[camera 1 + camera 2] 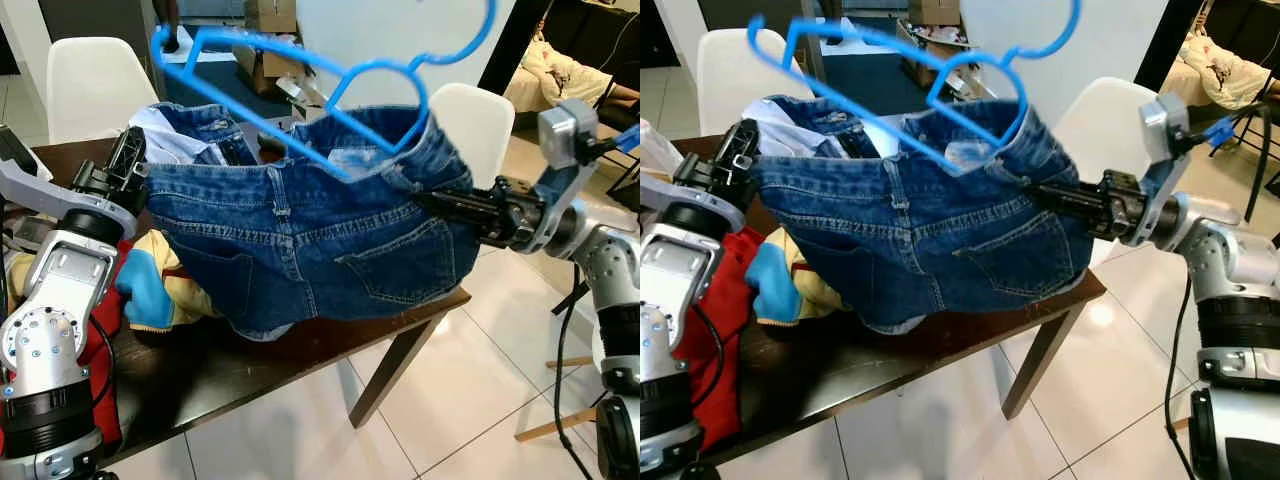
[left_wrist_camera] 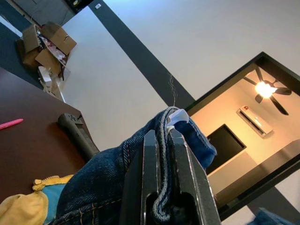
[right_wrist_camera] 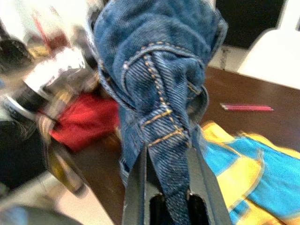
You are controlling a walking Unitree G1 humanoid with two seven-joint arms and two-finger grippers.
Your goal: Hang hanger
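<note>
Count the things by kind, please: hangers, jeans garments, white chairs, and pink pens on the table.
Blue hanger: 1
Denim shorts: 1
White chairs: 2
Pink pen: 1
Total: 5

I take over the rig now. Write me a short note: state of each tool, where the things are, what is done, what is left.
Left tool: shut on the waistband of the denim shorts, at their left end.
Right tool: shut on the waistband at the right end.
The shorts are held stretched between both tools above the dark table.
Blue hanger: one end sits inside the waistband, the hook points up and away.
Done: hanger is partly in the shorts.
Left: seat the hanger properly, then hang it; I see no rail.
Red and yellow-blue clothes lie on the table.
</note>
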